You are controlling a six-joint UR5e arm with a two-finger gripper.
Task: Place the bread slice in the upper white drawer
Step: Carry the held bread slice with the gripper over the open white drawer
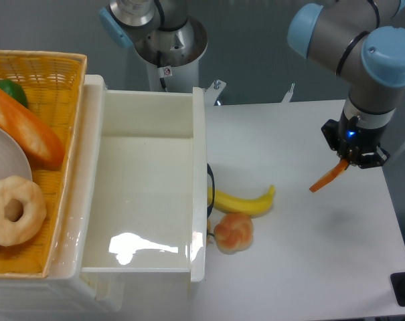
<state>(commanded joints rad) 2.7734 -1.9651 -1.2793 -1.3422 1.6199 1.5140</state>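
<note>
My gripper is at the right of the table, above the white tabletop, and is shut on the bread slice. The slice shows edge-on as a thin orange sliver that hangs down and to the left from the fingers. The upper white drawer stands pulled open at the left centre, glossy and empty inside, with its black handle on its right wall. The gripper is well to the right of the drawer, with bare table between them.
A yellow banana and a small round orange-tan bun lie just right of the drawer. A yellow wicker basket at the left holds a long baguette, a green fruit, a white plate and a ring-shaped bagel.
</note>
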